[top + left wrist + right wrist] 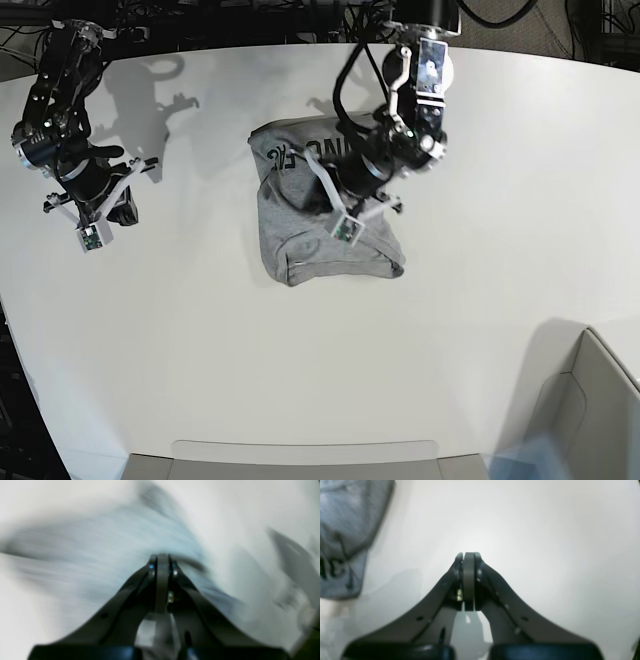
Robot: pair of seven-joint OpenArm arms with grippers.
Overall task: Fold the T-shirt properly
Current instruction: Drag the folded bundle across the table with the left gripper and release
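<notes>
Item one, the white table (200,330): we record it as the largest thing in the base view, filling nearly the whole frame.

Item two, the T-shirt (320,235): heather-grey, lying partly folded near the table's middle toward the far edge. We note dark lettering on its far portion and a folded hem along its near edge. In the right wrist view its lettered corner (342,537) shows at the upper left, flat on the table.

Item three, the left gripper (162,560): we find it above the shirt's middle, jaws pressed together. The left wrist view is smeared by motion; we see grey cloth beyond the tips but cannot tell whether any is pinched.

Item four, the right gripper (468,557): well apart from the shirt, over bare table, jaws fully closed with nothing between them.
</notes>
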